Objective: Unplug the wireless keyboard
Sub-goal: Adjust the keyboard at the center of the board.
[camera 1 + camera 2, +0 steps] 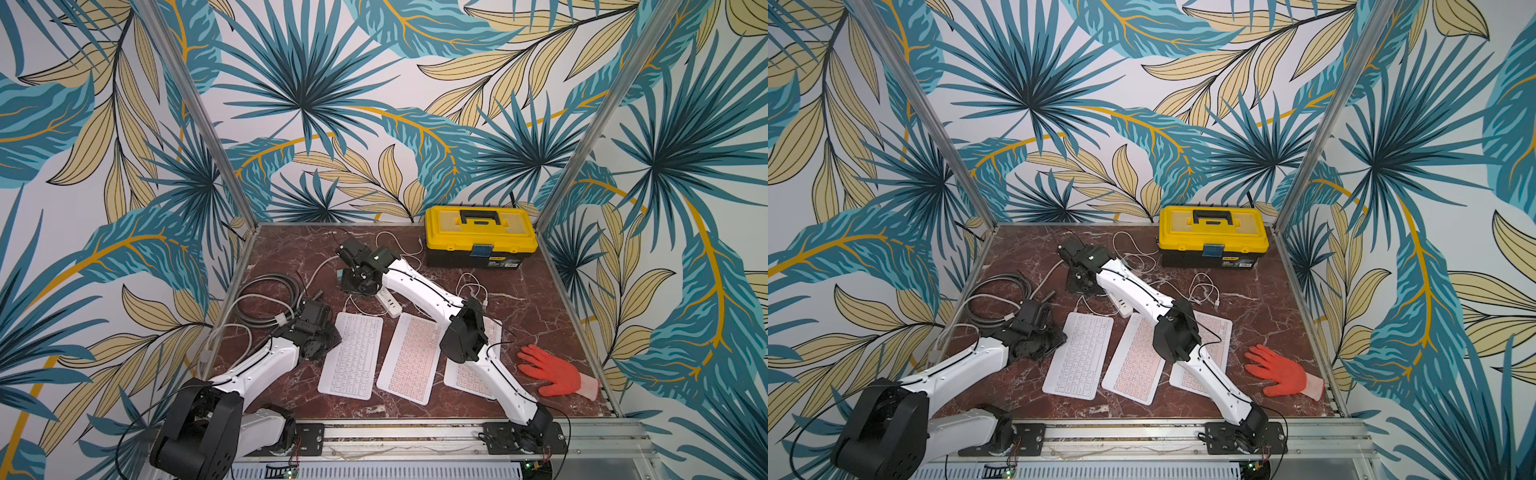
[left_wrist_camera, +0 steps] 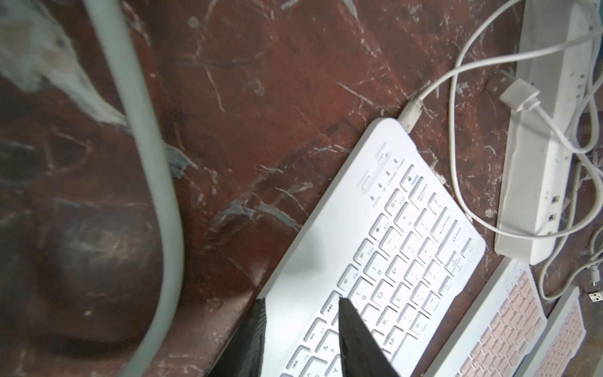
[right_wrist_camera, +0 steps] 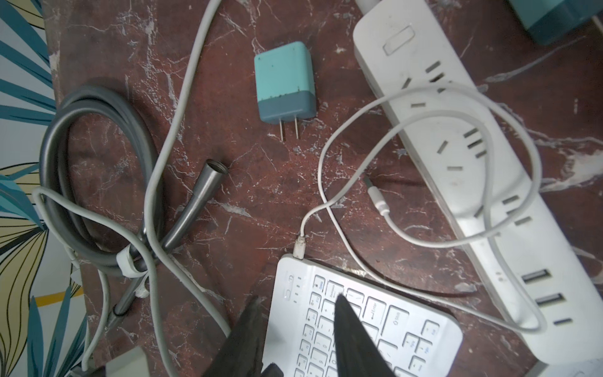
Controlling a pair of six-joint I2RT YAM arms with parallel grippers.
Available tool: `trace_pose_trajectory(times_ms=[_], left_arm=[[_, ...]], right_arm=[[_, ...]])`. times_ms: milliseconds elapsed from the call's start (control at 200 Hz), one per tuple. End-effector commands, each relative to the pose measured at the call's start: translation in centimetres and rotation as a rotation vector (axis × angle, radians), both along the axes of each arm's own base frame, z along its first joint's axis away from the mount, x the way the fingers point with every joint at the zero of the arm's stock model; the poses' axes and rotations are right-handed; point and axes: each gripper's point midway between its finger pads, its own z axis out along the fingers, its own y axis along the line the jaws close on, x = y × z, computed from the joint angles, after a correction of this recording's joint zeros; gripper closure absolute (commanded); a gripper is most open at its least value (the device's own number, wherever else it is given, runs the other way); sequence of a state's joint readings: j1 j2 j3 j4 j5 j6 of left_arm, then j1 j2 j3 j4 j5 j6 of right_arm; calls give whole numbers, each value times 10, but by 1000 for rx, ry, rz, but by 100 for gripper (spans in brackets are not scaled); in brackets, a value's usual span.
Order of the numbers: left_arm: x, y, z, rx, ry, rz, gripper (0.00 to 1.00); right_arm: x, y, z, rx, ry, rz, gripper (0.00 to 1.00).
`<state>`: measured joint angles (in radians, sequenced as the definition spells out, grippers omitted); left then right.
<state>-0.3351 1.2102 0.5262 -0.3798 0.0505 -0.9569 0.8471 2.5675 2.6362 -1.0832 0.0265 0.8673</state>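
Note:
The white wireless keyboard (image 1: 353, 353) (image 1: 1079, 355) lies leftmost of three keyboards. A white cable's plug (image 2: 411, 112) (image 3: 299, 244) sits in its far corner. The cable's USB end (image 2: 515, 91) (image 3: 375, 192) lies loose beside the power strip (image 3: 456, 156). My left gripper (image 2: 301, 299) (image 1: 334, 338) is open and straddles the keyboard's long left edge, one finger (image 2: 352, 326) over the keys. My right gripper (image 3: 297, 297) (image 1: 353, 291) hangs over the plugged corner with its jaws apart and nothing between them, the plug just beyond its tips.
Two pink-keyed keyboards (image 1: 411, 357) (image 1: 471, 376) lie to the right, one partly under my right arm. A teal charger (image 3: 285, 83) and a coiled grey hose (image 1: 266, 291) lie at the left back. A yellow toolbox (image 1: 480, 237) stands at the back, an orange glove (image 1: 548, 370) at the right.

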Motion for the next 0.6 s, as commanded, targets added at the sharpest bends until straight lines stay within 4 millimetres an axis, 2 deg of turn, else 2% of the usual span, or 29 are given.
trace_pose_trajectory(times_ms=[0,210,381,591], left_arm=[[3,2,1,34,-17,-7,61],[1,2,-2,34,-13,-17,60],[-3,0,-4,28,-8,-26,60],[-7,2,-6,31,-9,-28,59]], right_arm=[[-5,-3,-37,-41,73,-56,62],[2,33,-44,62,26,-21,65],[-3,28,-70,21,71,-49,65],[-9,33,-89,-11,72,-22,65]])
